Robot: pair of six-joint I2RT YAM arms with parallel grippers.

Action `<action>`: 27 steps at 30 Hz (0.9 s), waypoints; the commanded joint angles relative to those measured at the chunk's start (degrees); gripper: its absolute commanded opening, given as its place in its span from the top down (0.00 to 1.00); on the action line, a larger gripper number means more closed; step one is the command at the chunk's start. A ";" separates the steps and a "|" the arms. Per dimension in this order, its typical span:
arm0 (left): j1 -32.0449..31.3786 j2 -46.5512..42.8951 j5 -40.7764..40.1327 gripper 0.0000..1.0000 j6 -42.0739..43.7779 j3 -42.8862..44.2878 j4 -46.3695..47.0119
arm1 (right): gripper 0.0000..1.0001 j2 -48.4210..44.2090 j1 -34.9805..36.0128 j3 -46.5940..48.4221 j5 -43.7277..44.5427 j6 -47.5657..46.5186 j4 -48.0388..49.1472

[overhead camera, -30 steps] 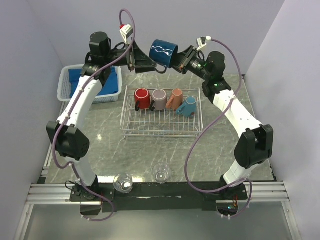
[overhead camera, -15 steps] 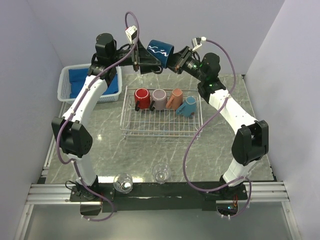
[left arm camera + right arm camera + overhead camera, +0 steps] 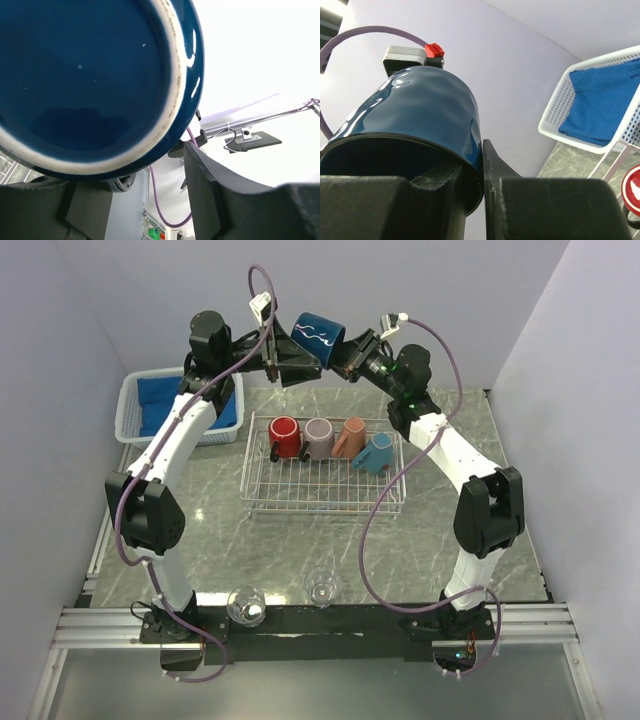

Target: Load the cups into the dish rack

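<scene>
High over desk (image 3: 200, 540) far side: right claw (image 3: 479, 170) clamped tight on navy mug (image 3: 320, 337) rim; left claw (image 3: 296, 352) half-spread around its handle, contact cannot be told.

light: bright, even; glare: navy mug (image 3: 402, 92); left wrist view: overexposed, washed-out

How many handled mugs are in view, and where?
5. Red, mauve, orange and light-blue mugs in a row at the rack's far side; navy mug in the air, in the right gripper.
</scene>
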 commanded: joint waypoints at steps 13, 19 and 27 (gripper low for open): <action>-2.04 -2.37 0.91 0.92 3.39 2.44 3.54 | 1.00 0.14 3.72 1.30 -2.93 -5.18 -4.23; -1.77 -1.50 -0.67 0.99 20.32 8.59 -13.49 | 0.91 -2.84 3.20 2.01 -4.43 -7.98 -11.88; 2.87 0.17 -0.85 0.99 25.90 13.17 -19.60 | 0.41 -11.10 -0.40 -0.97 -2.67 -12.56 -23.22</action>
